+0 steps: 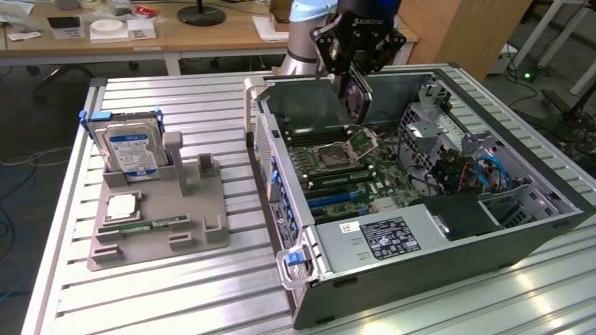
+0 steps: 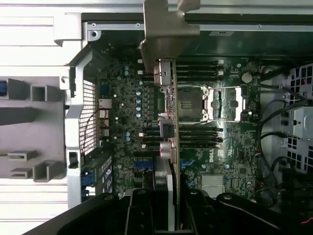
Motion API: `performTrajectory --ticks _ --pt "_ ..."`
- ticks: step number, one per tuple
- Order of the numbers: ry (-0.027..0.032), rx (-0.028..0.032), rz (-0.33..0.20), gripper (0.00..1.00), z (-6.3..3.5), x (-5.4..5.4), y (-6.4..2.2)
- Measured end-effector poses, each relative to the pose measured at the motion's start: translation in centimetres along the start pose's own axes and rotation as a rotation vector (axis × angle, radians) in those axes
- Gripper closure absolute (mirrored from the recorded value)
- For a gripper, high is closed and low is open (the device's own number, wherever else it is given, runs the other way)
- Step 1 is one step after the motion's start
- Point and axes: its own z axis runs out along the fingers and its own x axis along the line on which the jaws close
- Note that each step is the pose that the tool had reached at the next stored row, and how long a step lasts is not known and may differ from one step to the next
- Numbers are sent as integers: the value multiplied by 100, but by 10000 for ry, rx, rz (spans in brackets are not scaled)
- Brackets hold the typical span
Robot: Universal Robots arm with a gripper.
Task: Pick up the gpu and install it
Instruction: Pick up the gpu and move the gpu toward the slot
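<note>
My gripper (image 1: 358, 78) hangs over the open computer case (image 1: 521, 234), shut on the gpu (image 1: 355, 105). The gpu is a thin dark card held upright on edge, its lower edge above the motherboard (image 1: 373, 174) near the CPU socket (image 1: 333, 155). In the wrist view the gpu (image 2: 172, 122) shows edge-on, running from my gripper (image 2: 168, 213) out to its silvery bracket (image 2: 166, 29). Beneath it lie the socket (image 2: 193, 105) and the memory slots. The card hangs clear of the board.
A grey holder (image 1: 158, 230) on the slatted metal table, at the exterior view's left, carries a hard drive (image 1: 130, 150), a small square chip (image 1: 121, 207) and a green memory stick (image 1: 149, 225). Cables and a drive cage (image 1: 465, 167) fill the case's right side.
</note>
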Motion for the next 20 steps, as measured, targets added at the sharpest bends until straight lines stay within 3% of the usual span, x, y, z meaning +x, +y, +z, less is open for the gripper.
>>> performTrajectory --ticks 16,20 --pt "-10 3 -276 71 18 -426 7" --pt "-15 2 -281 71 19 -436 7"
